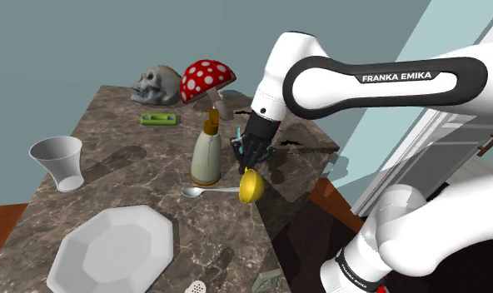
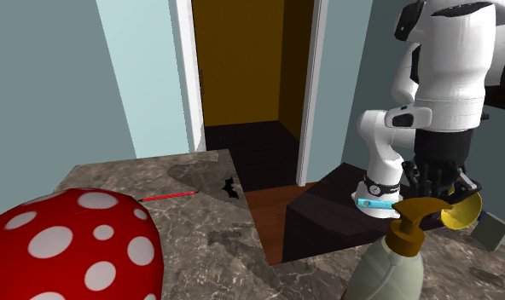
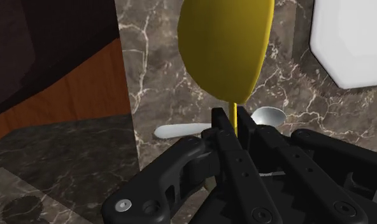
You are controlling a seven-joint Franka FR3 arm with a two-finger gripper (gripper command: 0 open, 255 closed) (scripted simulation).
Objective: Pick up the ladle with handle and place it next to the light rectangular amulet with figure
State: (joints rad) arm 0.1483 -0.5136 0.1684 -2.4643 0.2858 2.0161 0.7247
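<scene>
My black gripper (image 1: 251,155) is shut on the thin handle of a yellow ladle (image 1: 250,186), which hangs bowl-down just above the marble tabletop (image 1: 112,158), close to its edge nearest the stand. In the wrist view the fingers (image 3: 218,125) clasp the handle and the yellow ladle bowl (image 3: 225,44) is beyond them. The second exterior view has the gripper (image 2: 438,176) with the ladle bowl (image 2: 461,213) under it. A pale rectangular amulet (image 1: 159,119) lies at the table's near edge, at the bottom of the shoulder view.
A spray bottle (image 1: 207,154) stands just left of the gripper in the shoulder view. A silver spoon (image 1: 205,191) lies below the ladle. A red spotted mushroom (image 1: 206,79), grey skull (image 1: 156,85), white cup (image 1: 59,162) and white plate (image 1: 116,250) share the table.
</scene>
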